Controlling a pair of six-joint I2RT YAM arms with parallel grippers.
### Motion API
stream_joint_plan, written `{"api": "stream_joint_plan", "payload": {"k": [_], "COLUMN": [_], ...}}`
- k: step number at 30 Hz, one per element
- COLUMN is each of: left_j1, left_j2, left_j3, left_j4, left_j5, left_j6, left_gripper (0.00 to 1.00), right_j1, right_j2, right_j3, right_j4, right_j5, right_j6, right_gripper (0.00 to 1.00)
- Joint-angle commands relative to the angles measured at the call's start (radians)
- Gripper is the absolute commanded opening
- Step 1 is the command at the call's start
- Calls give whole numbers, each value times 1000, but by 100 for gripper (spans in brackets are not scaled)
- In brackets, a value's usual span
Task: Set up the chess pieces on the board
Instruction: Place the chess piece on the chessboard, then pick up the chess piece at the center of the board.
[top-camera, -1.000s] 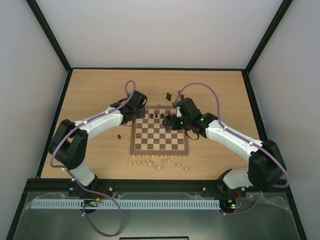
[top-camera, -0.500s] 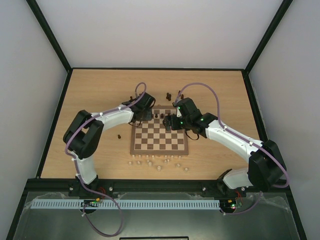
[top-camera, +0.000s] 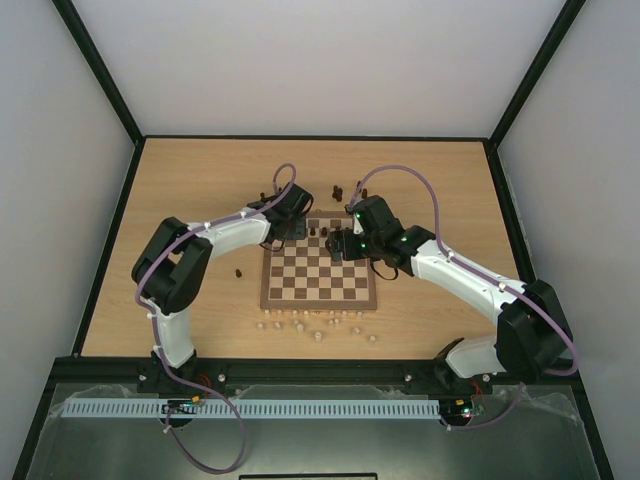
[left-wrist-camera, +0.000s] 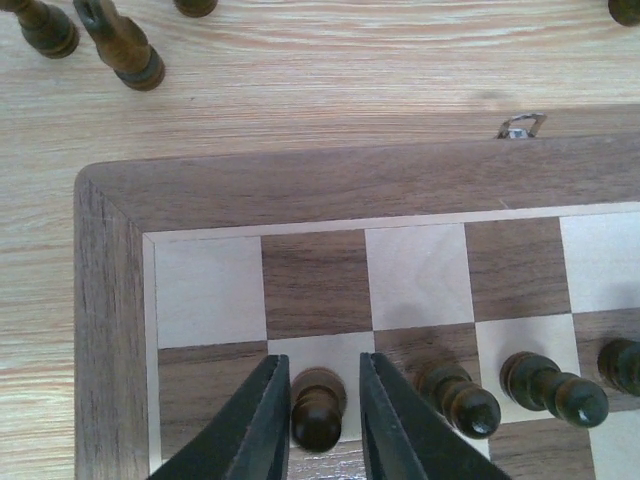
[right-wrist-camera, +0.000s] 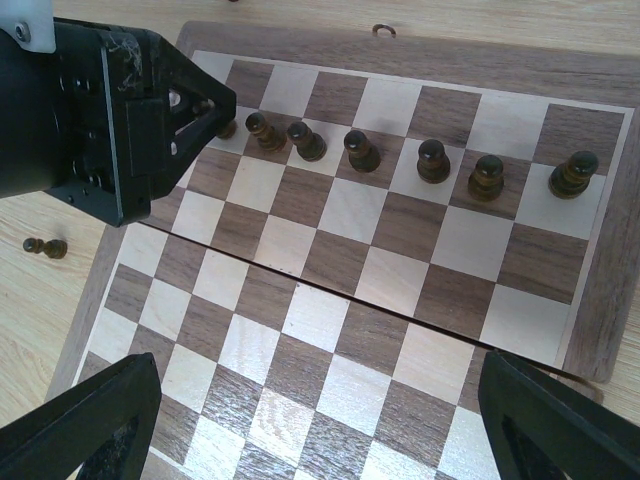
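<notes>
Chess pieces (right-wrist-camera: 360, 150) stand as a row of dark pawns on the board (left-wrist-camera: 300, 185), in the second rank from its far edge, one to a square. Six of them show plainly in the right wrist view. A further pawn (left-wrist-camera: 317, 405) stands on a cream square, one file in from the board's far left corner.

The left gripper (left-wrist-camera: 325, 430) is down over that pawn, its fingers (left-wrist-camera: 262, 425) slightly apart, one on each side. A thin gap shows on the pawn's right side. On the other side I cannot tell whether the finger touches it.

The right gripper (right-wrist-camera: 320, 440) hangs above the middle of the board with its fingers (right-wrist-camera: 90, 425) spread wide and nothing between them.

More dark pieces (left-wrist-camera: 125, 50) lie on the table (top-camera: 180, 200) just beyond the board's far edge — some near the left corner, a pair (top-camera: 338, 192) further along. One lone dark piece (top-camera: 238, 272) sits on the table beside the board's left edge. Pale pieces (top-camera: 300, 325) are scattered along the near side of the board, off it. A small metal clasp (left-wrist-camera: 520, 125) sits on the board's far rim.
</notes>
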Motion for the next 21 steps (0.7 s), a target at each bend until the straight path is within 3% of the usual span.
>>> {"api": "stream_joint_plan", "payload": {"k": [1, 4, 14, 21], "left_j1": [1, 2, 1, 47], "left_j2": [-3, -14, -223, -436], "left_j3": [9, 10, -72, -279], "left_j4": [-14, -14, -19, -78], "left_j5": [-18, -10, 1, -40], "left_j6": [8, 13, 14, -30], "left_gripper": [25, 35, 49, 55], "right_j1": [1, 1, 1, 1], "right_j2": [9, 9, 5, -10], "right_j3": [-10, -10, -9, -15], "right_j4": [-6, -6, -4, 0], "right_j5": [1, -4, -6, 2], "right_j6": [-4, -4, -4, 0], "right_gripper": [88, 88, 88, 88]}}
